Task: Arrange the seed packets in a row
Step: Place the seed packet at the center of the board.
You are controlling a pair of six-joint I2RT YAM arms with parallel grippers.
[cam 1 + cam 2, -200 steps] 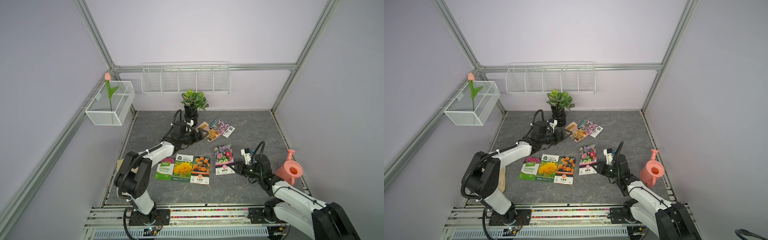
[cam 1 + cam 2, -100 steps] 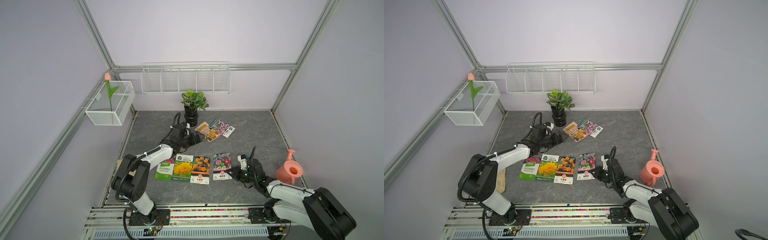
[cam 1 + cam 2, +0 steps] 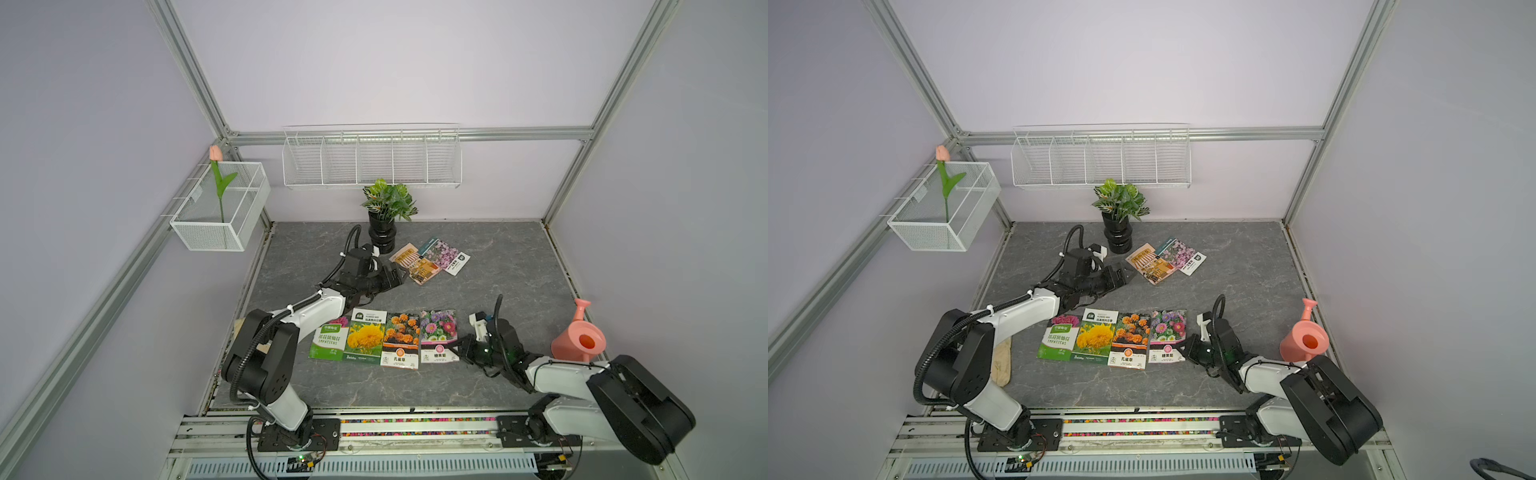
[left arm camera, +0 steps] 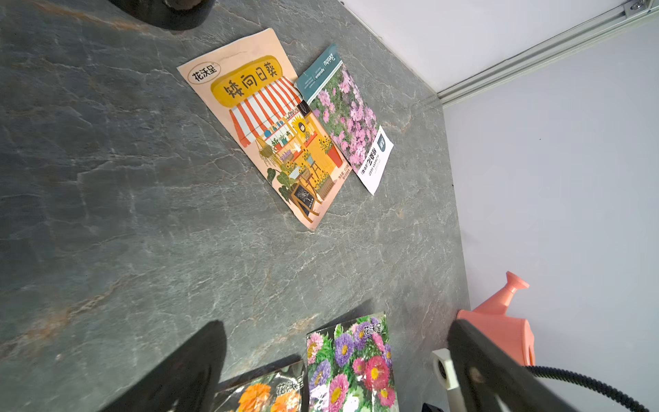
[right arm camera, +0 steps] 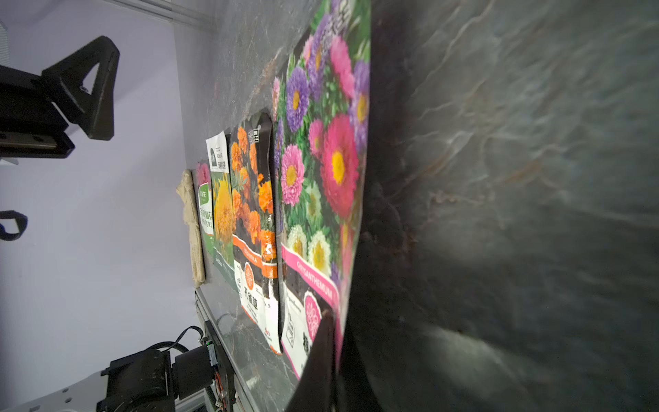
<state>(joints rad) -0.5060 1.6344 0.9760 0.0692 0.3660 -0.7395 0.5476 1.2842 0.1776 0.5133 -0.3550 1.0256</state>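
Pinching the pink packet (image 3: 438,334), the right gripper (image 3: 459,352) held it on the tabletop (image 3: 503,274), well in front of the plant (image 3: 388,203); the left gripper (image 3: 397,273) gaped wide by the beige packet (image 3: 415,264), near the plant.

**potting_pete:** Seeing the left arm (image 3: 309,308) stretched low toward the far side, with the left gripper (image 3: 398,275) spread wide and holding nothing. Agree?

**yam_watcher:** Yep, matches in both top views. Also spotting the right arm (image 3: 559,372) folded low near the front, forearm nearly flat, with the right gripper (image 3: 459,352) aimed inward along the surface.

**potting_pete:** Closed or not?

**yam_watcher:** Clamped tight on the edge of the pink-flower packet (image 5: 321,171), pinching with the fingertips (image 5: 322,342) near its front corner.
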